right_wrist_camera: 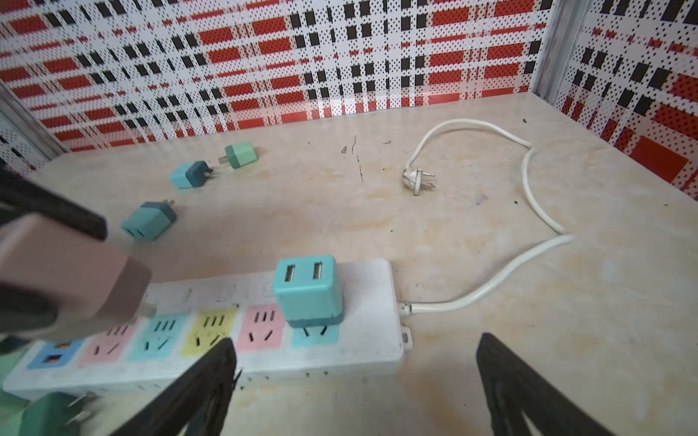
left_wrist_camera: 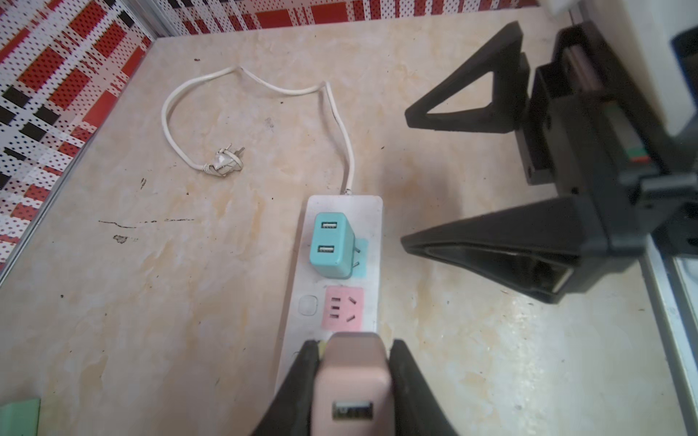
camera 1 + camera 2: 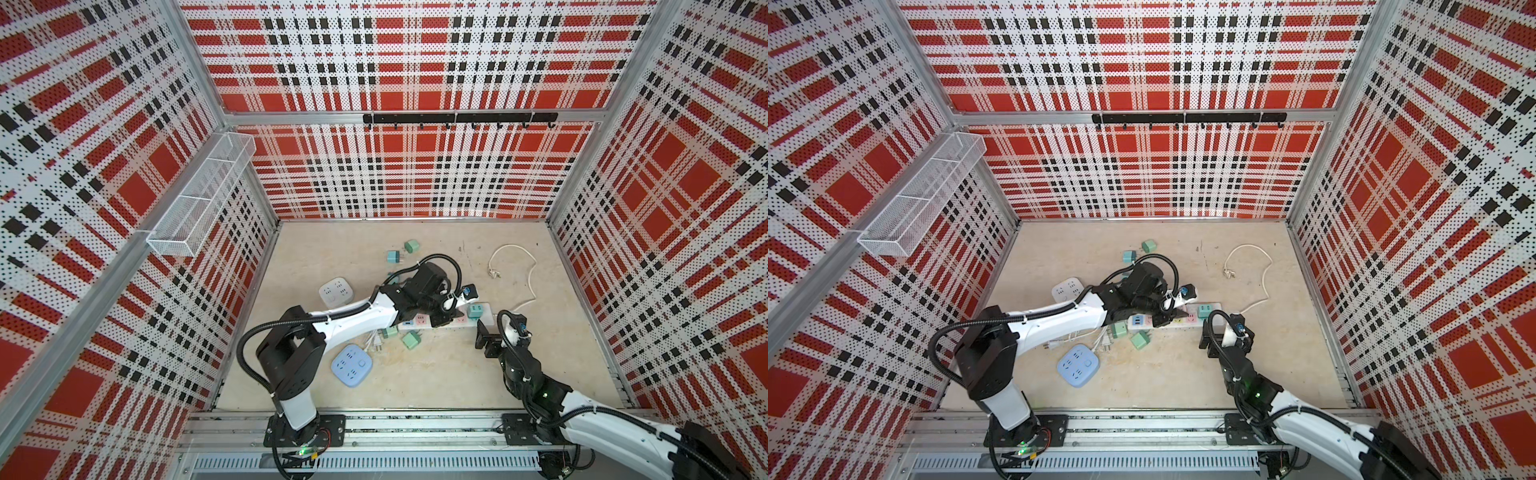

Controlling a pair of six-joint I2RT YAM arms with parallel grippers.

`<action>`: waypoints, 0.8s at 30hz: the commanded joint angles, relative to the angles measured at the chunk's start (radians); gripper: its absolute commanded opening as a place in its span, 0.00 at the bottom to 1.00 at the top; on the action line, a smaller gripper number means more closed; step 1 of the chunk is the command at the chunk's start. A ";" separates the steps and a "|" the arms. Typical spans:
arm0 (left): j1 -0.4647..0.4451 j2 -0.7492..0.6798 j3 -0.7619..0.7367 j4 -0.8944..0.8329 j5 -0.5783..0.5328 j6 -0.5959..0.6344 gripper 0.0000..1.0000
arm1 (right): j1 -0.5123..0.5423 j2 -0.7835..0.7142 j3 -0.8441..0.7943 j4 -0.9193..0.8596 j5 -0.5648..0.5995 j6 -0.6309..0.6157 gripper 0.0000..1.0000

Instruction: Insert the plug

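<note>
Left hand [image 2: 354, 342] tight around pink plug [image 2: 351, 377], over power strip [image 2: 342, 205]

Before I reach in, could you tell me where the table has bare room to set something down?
The widest bare patch of table is in front, between the blue socket box and the right arm. Another lies at the back, between the far green charger and the white cable. It's crowded around the power strip, under the left arm.

We cannot see the prongs of the pink plug [image 2: 351, 381] in the left wrist view, and the edge crops its body. In both top views the left arm [image 3: 361, 313] [image 3: 1059, 318] hides part of the power strip [image 3: 461, 321] [image 3: 1190, 319].
</note>
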 commanded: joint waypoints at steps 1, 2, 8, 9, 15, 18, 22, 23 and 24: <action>-0.007 0.053 0.072 -0.126 -0.005 0.064 0.00 | -0.006 0.023 0.004 0.101 -0.005 0.011 1.00; -0.009 0.063 0.081 -0.126 -0.014 0.067 0.00 | -0.006 0.020 0.004 0.101 -0.006 0.011 1.00; -0.010 0.106 0.121 -0.139 -0.020 0.090 0.00 | -0.010 -0.025 -0.009 0.088 -0.007 0.015 1.00; -0.013 0.112 0.129 -0.148 -0.025 0.097 0.00 | -0.010 -0.030 -0.010 0.087 -0.006 0.014 1.00; -0.027 0.149 0.175 -0.189 -0.028 0.123 0.00 | -0.013 -0.029 -0.011 0.088 -0.003 0.019 1.00; -0.026 0.166 0.192 -0.197 -0.021 0.133 0.00 | -0.013 -0.028 -0.011 0.087 -0.002 0.020 1.00; -0.026 0.190 0.220 -0.212 -0.014 0.144 0.00 | -0.013 -0.032 -0.012 0.086 -0.002 0.022 1.00; -0.026 0.195 0.228 -0.214 -0.015 0.144 0.00 | -0.013 -0.035 -0.012 0.084 -0.003 0.023 1.00; -0.026 0.202 0.234 -0.215 -0.014 0.144 0.00 | -0.013 -0.037 -0.013 0.083 -0.002 0.024 1.00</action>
